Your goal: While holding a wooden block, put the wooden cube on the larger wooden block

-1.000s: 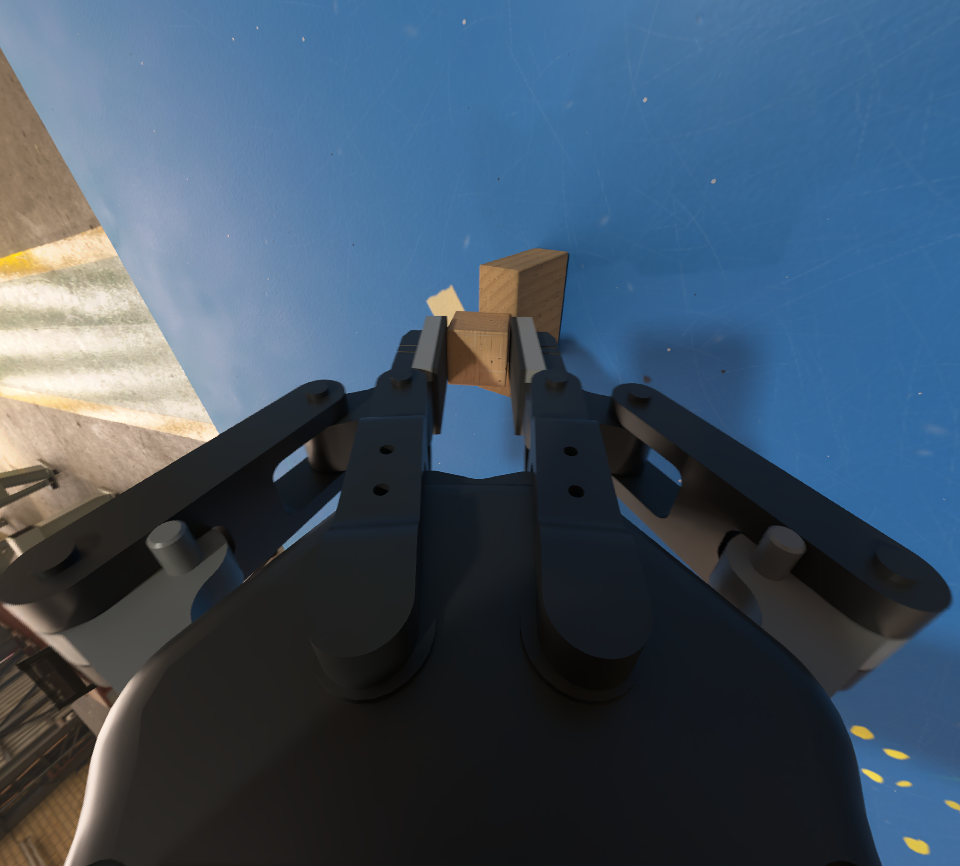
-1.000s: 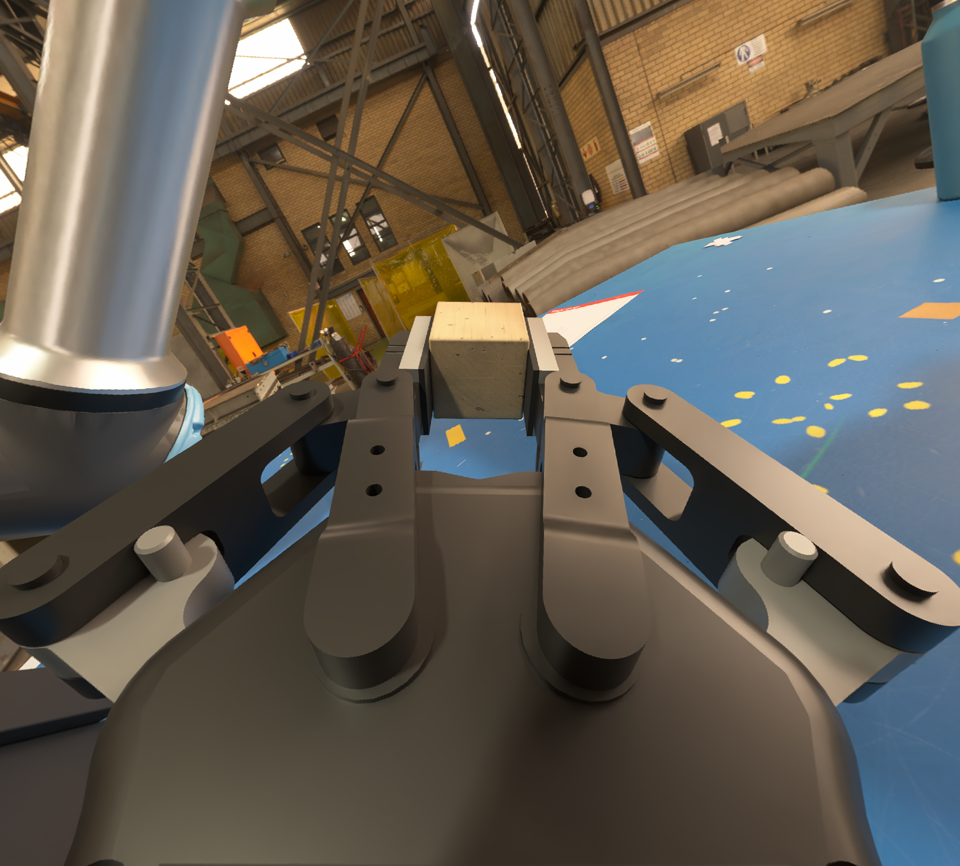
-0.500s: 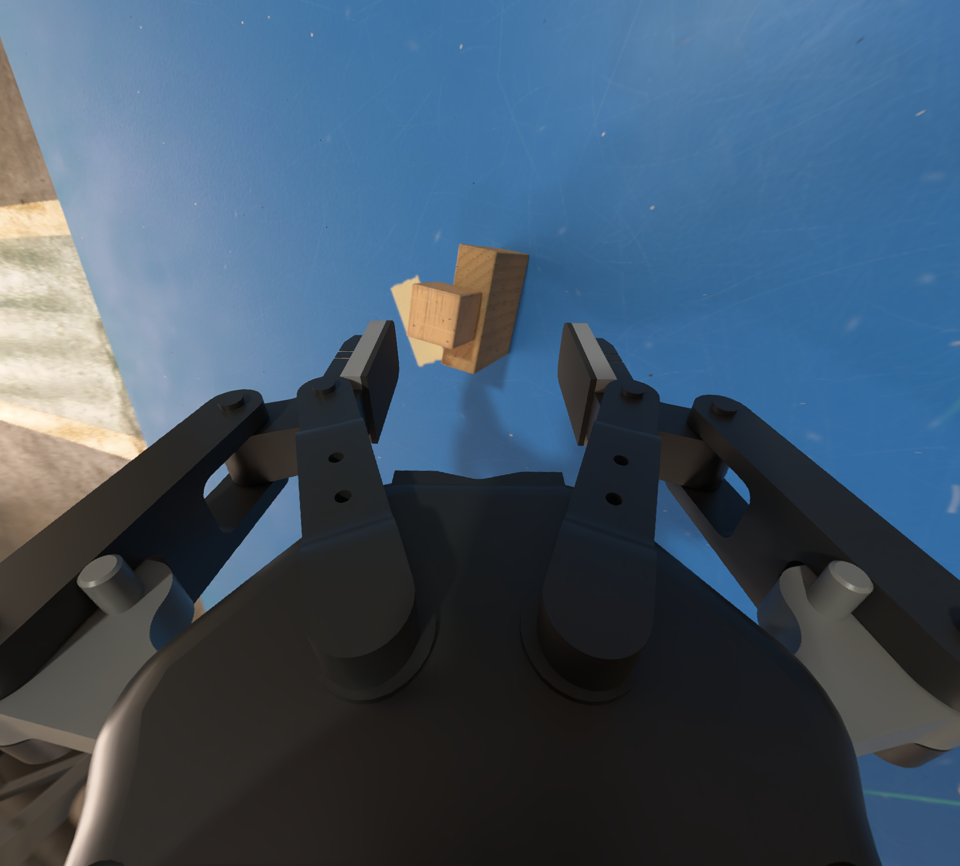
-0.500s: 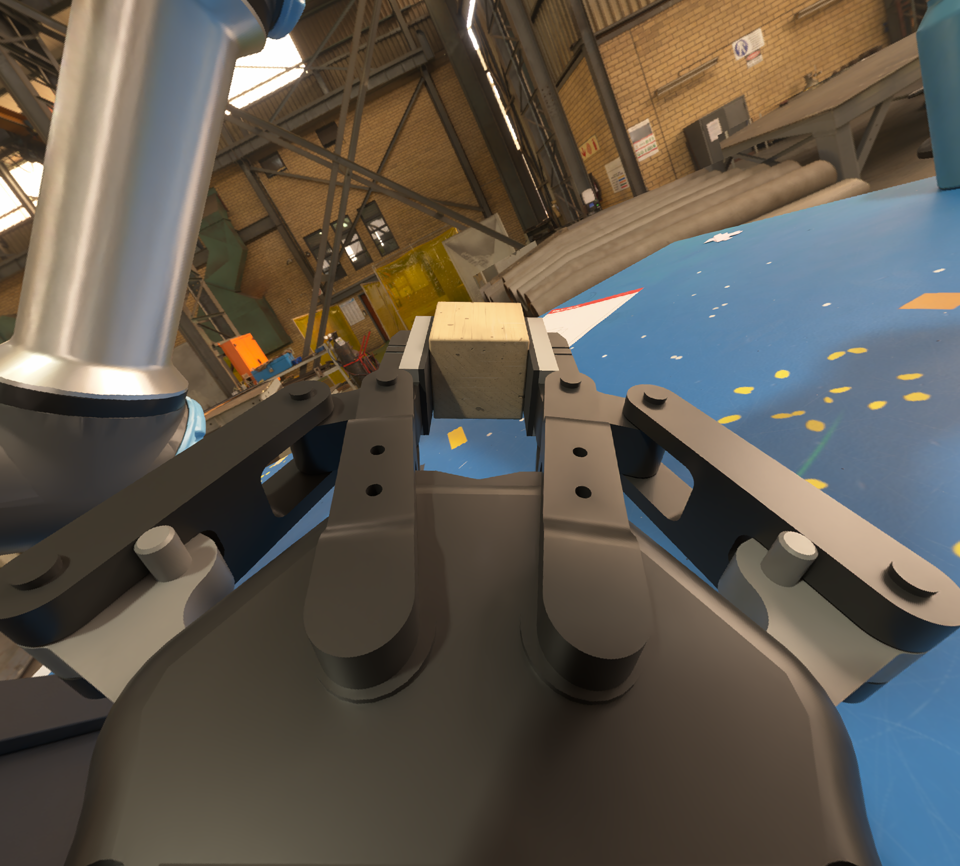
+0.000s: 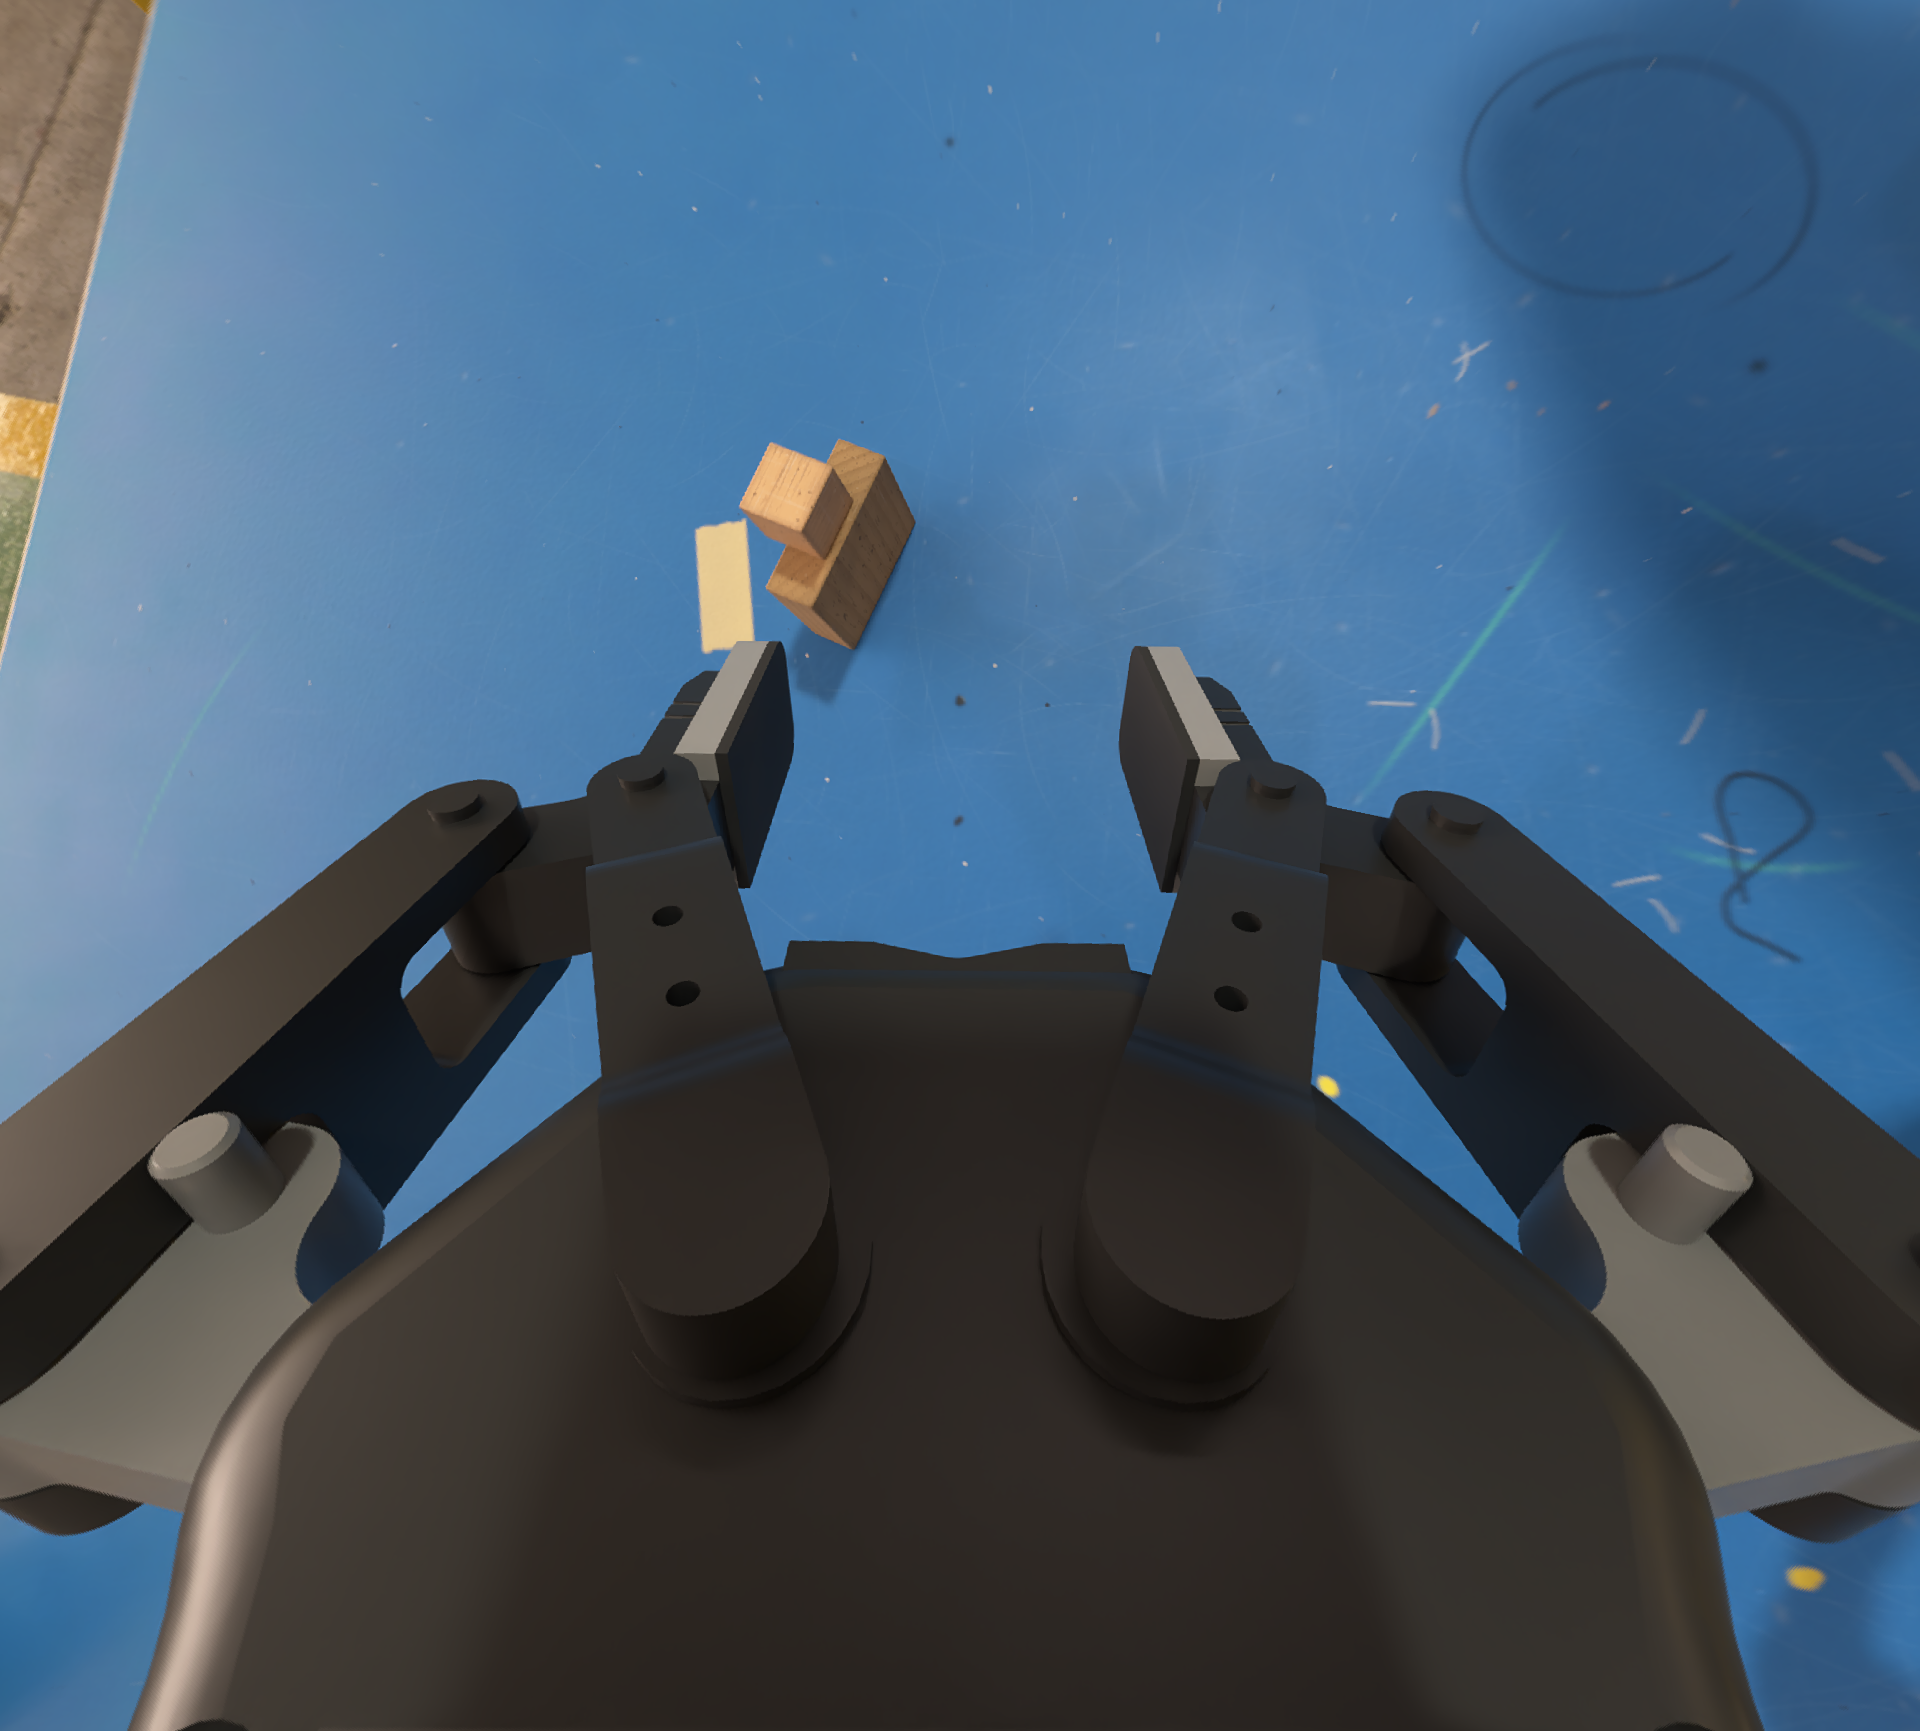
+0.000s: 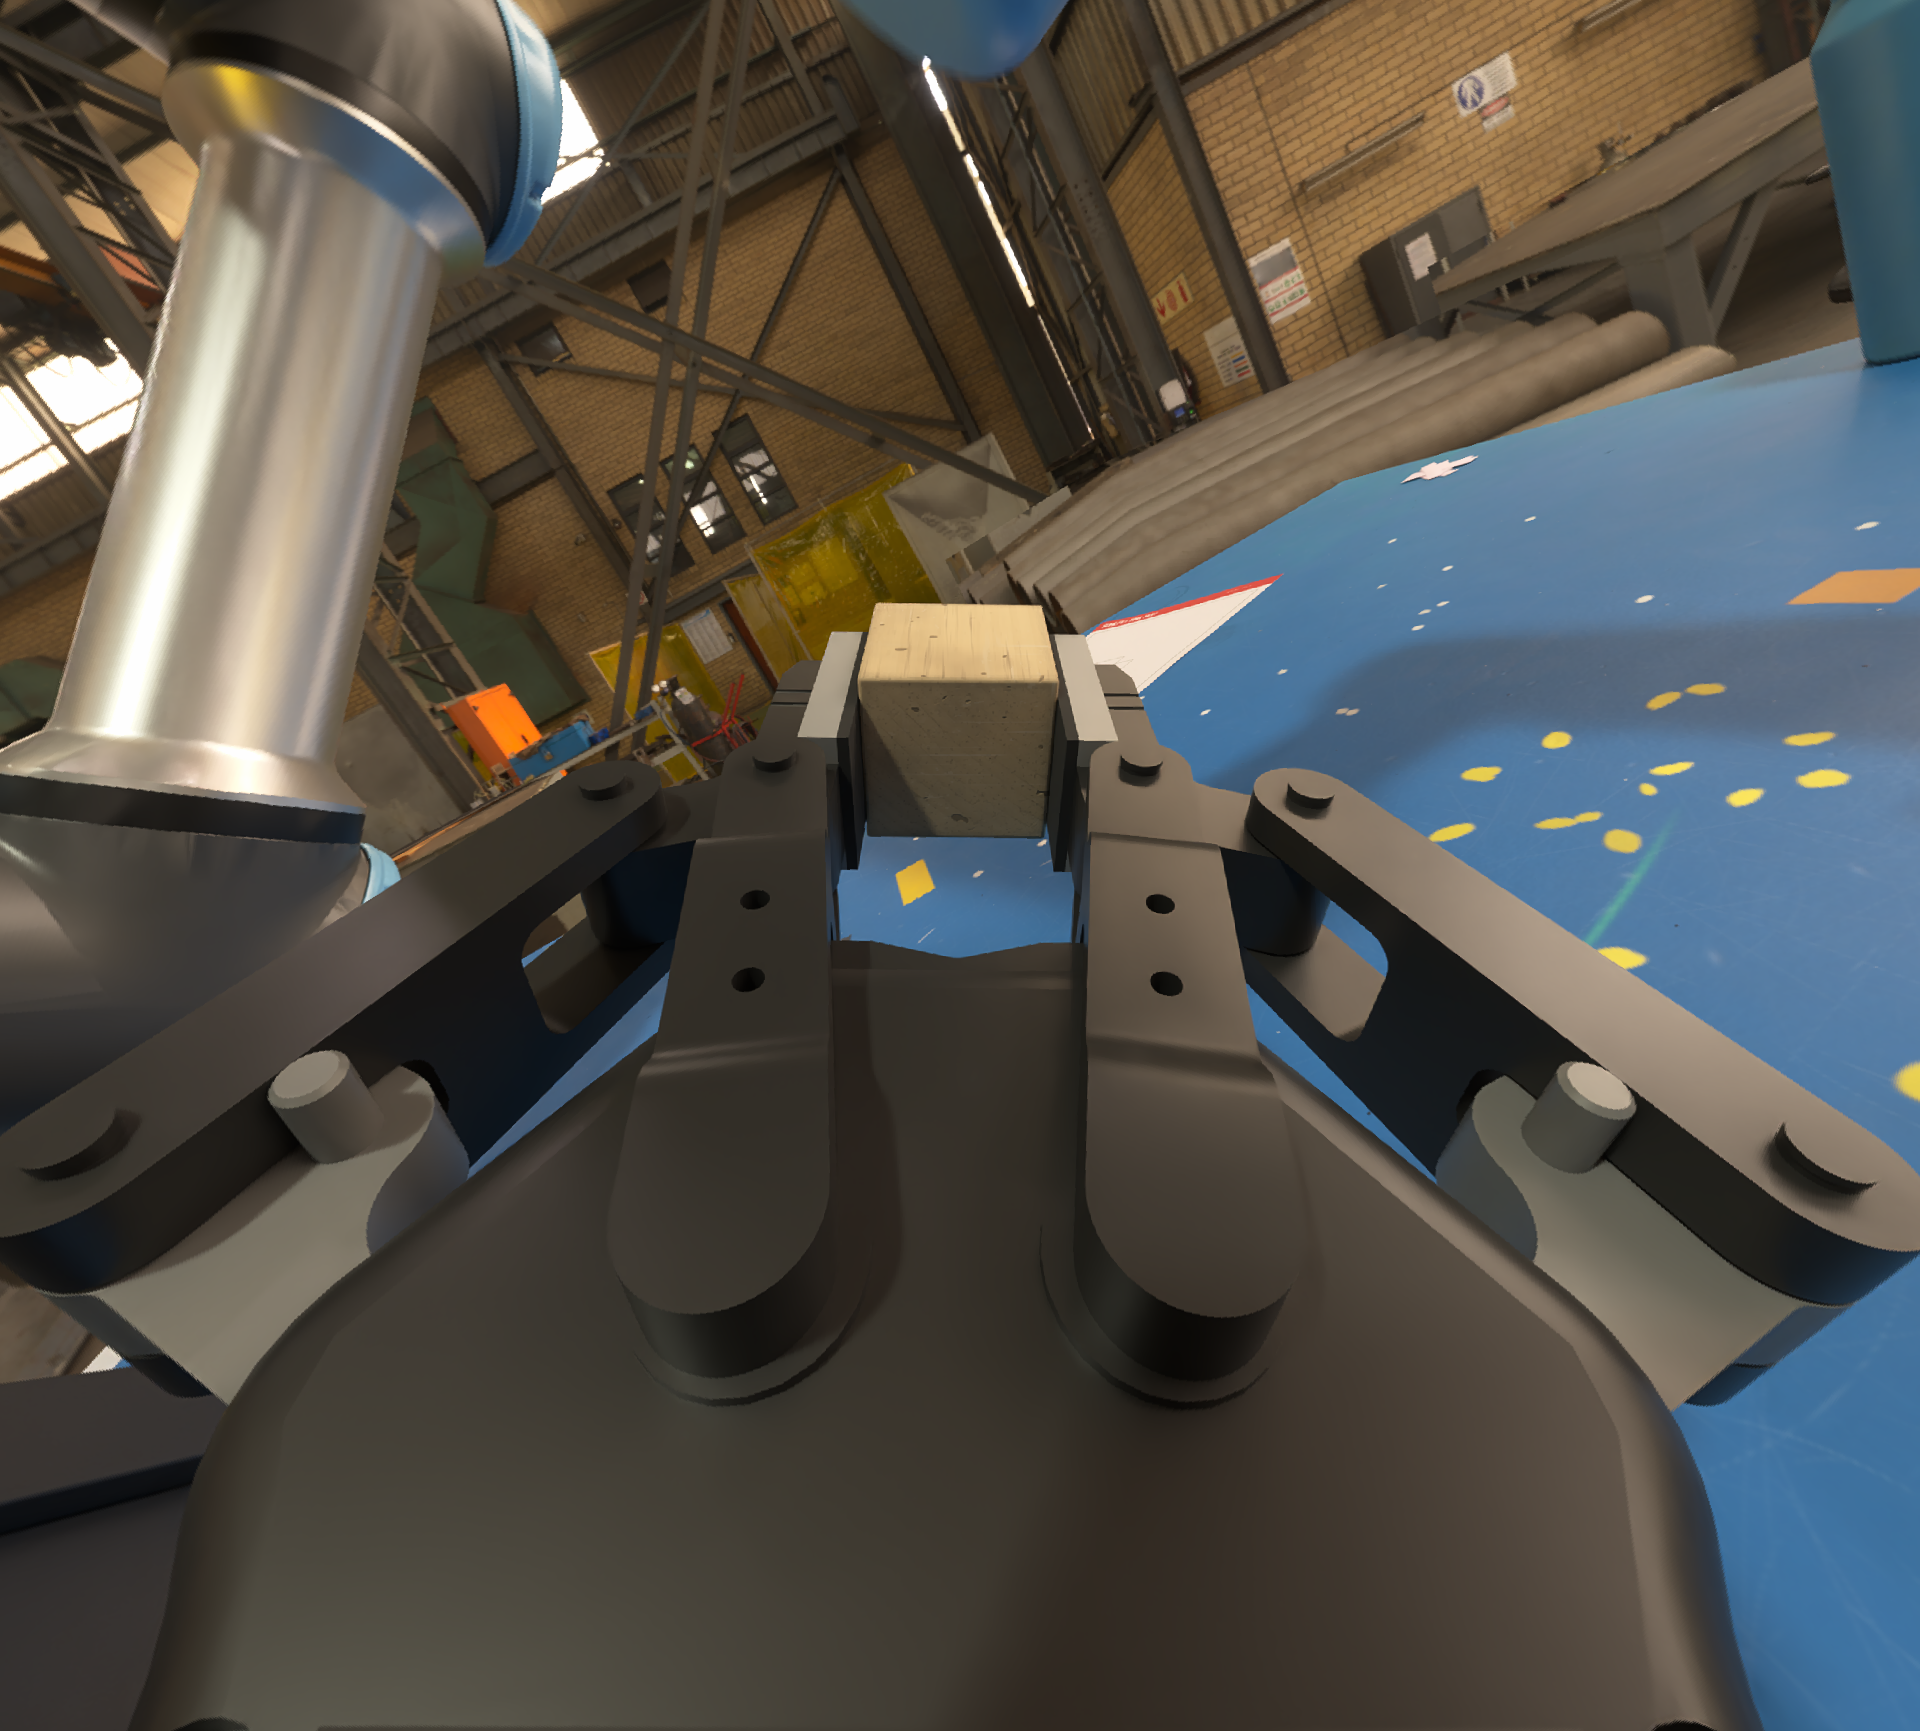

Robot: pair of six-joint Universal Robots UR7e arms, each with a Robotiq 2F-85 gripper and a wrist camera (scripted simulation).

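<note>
- Left wrist view: left gripper [image 5: 956, 746] spread wide, empty, above the blue table [image 5: 1143, 227].
- Wooden cube [image 5: 795, 497] sits on the larger wooden block [image 5: 857, 554], at 11 o'clock from the fingertips; pale tape strip [image 5: 724, 585] just beside.
- Right gripper [image 6: 956, 725] clamps a pale wooden block [image 6: 956, 715], square-edged, faintly grained.
- Judgement: placement looks done; next, clear the left arm without nudging the stack.
</note>
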